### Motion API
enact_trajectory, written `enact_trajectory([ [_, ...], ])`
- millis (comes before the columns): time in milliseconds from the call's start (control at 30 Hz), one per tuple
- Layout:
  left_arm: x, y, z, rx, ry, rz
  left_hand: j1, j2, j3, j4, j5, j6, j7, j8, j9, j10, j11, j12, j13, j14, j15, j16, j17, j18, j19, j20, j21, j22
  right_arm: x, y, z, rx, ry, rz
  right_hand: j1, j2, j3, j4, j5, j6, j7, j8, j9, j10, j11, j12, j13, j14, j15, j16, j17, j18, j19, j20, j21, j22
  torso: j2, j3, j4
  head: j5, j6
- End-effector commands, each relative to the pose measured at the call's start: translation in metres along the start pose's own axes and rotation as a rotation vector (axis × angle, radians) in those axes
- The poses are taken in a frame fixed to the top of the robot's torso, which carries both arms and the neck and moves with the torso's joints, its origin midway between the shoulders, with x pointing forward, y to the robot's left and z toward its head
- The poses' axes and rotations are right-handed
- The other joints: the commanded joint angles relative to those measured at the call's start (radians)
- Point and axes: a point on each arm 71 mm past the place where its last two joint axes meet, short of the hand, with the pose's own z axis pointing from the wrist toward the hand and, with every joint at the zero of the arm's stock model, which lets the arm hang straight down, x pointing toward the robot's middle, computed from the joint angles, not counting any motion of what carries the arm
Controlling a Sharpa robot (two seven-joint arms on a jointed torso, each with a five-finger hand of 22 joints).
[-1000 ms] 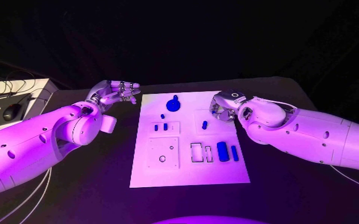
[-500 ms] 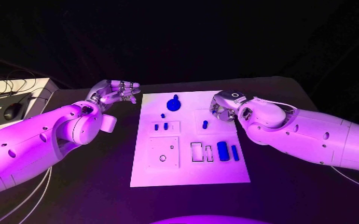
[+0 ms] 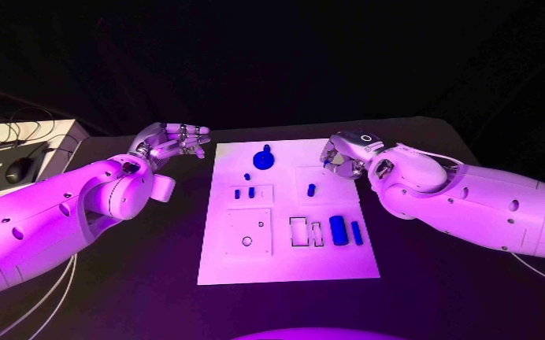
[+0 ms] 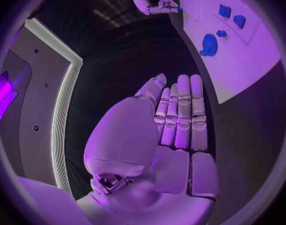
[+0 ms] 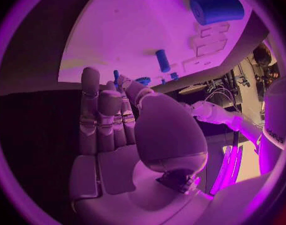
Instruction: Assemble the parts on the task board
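Head view: white board (image 3: pixel 288 265) flat mid-tabletop (image 3: pixel 443 293), blue parts on it: round knob (image 3: pixel 264 158) at the far end, small peg (image 3: pixel 310 190) right of centre, two bars (image 3: pixel 339 230) nearer the robot. Left robot hand (image 3: pixel 172 141) hanging just off the board's far left corner, fingers loosely curled, nothing in them. Right robot hand (image 3: pixel 344 156) up by the far right edge of the board, fingers in view, curled in to a pinch.

Left wrist view: left robot hand (image 4: pixel 177 117) flat, fingers straight and side by side, holding nothing, board (image 4: pixel 243 60) off to one side.

Right wrist view: right robot hand (image 5: pixel 108 120) with fingers curled in towards the thumb and holding a small blue piece at the fingertips, peg (image 5: pixel 162 60) and a fat bar (image 5: pixel 217 9) on the board (image 5: pixel 137 35) beyond.
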Motion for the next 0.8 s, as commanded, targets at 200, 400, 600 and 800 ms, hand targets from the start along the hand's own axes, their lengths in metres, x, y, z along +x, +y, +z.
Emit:
enact_trajectory([
  [200, 0.0, 0.001, 0.001, -0.012, 0.001, -0.007, -0.002, 0.002, 0.003, -0.002, 0.002, -0.009, 0.001, -0.002, -0.001, -0.01, 0.002, -0.002, -0.001, 0.001, 0.004, -0.003, 0.0, 0.005, 0.004, 0.003, 0.0, 0.0, -0.013, -0.002, -0.005, 0.003, -0.014, 0.149, 0.01, 0.014, 0.002, -0.002, 0.001, -0.001, 0.004, 0.001, -0.001, 0.023, -0.016, 0.005, 0.002, 0.002, -0.005, 0.0, 0.003, 0.019, 0.017, 0.002, -0.035, 0.034, 0.0, 0.0001, 0.0, 0.006, 0.004],
  [400, 0.0, 0.001, 0.001, -0.011, -0.002, -0.011, -0.002, 0.002, 0.003, -0.002, 0.002, -0.009, 0.001, -0.002, -0.001, -0.01, 0.002, -0.002, -0.001, 0.001, 0.004, -0.003, 0.0, 0.005, 0.004, 0.003, 0.0, 0.0, -0.02, 0.01, -0.011, -0.026, -0.01, 0.254, 0.011, 0.017, -0.003, -0.008, 0.006, -0.003, 0.005, 0.001, -0.001, 0.021, -0.016, 0.005, 0.002, 0.002, -0.005, -0.003, 0.004, 0.02, 0.025, 0.003, -0.058, 0.058, -0.001, -0.0008, -0.0011, 0.017, 0.008],
  [600, 0.003, 0.0, 0.001, -0.003, -0.003, -0.019, -0.003, 0.001, 0.004, -0.001, 0.002, -0.011, 0.0, -0.003, -0.001, -0.013, 0.003, 0.0, -0.001, 0.002, 0.004, -0.003, 0.0, 0.007, 0.009, 0.004, -0.002, -0.001, -0.024, 0.042, -0.012, -0.11, -0.019, 0.318, 0.01, 0.021, -0.006, -0.013, 0.007, -0.003, 0.005, 0.001, -0.001, 0.02, -0.015, 0.005, 0.002, 0.003, -0.004, -0.003, 0.005, 0.02, 0.031, 0.003, -0.079, 0.081, -0.002, -0.0027, 0.0029, 0.032, 0.004],
  [800, 0.009, -0.001, 0.003, 0.004, -0.007, -0.026, -0.003, -0.001, 0.004, 0.0, 0.002, -0.009, 0.0, -0.002, -0.001, -0.014, 0.003, 0.002, -0.001, -0.002, 0.005, -0.004, 0.0, 0.007, 0.008, 0.005, -0.004, -0.001, -0.015, 0.074, -0.013, -0.194, -0.009, 0.324, 0.009, 0.024, -0.005, -0.016, 0.007, -0.005, 0.006, 0.001, -0.001, 0.019, -0.014, 0.005, 0.002, 0.002, -0.004, -0.004, 0.006, 0.021, 0.046, 0.003, -0.116, 0.12, -0.004, -0.0062, 0.0016, 0.053, 0.0],
])
